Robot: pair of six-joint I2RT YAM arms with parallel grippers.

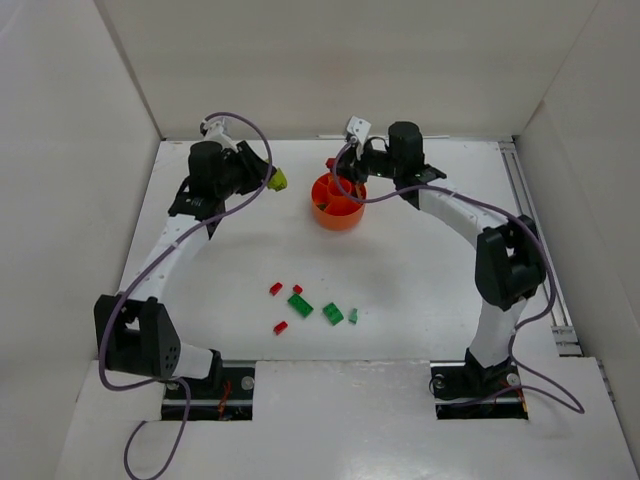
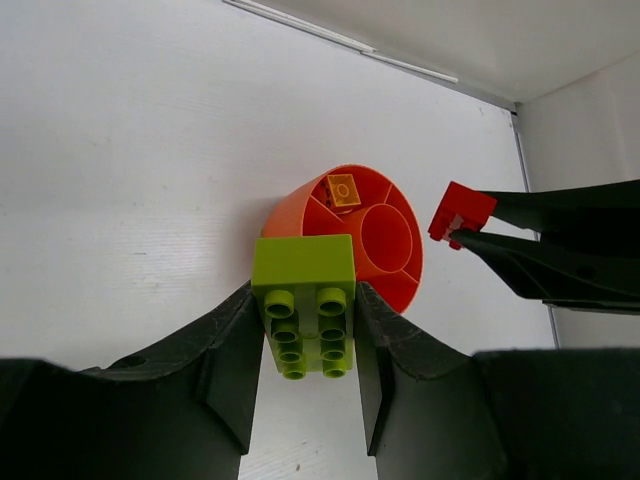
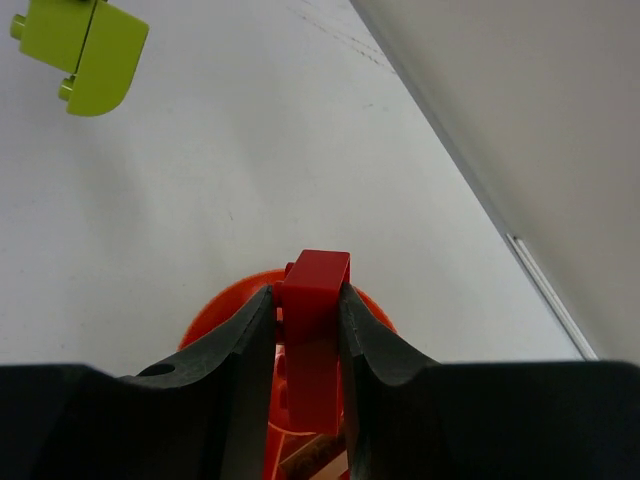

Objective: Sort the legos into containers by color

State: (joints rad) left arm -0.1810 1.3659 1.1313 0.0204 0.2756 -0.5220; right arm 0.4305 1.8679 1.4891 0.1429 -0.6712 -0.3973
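the left gripper (image 2: 308, 325) is clamped on a lime-green studded plastic brick (image 2: 303, 262), held in the air just left of the round orange plastic dish with divided compartments (image 1: 338, 218). the dish stands near the middle of the far edge of the white table (image 1: 430, 270), with a small yellow brick (image 2: 342, 190) lying in one compartment. the right gripper (image 3: 308, 298) pinches a red plastic brick (image 3: 316, 270) over the dish, while three small red bricks (image 1: 275, 288) and three green bricks (image 1: 300, 304) lie loose toward the near edge, about midway along it.

a lab test cell; plain white walls (image 1: 330, 60) enclose the table (image 1: 420, 270)
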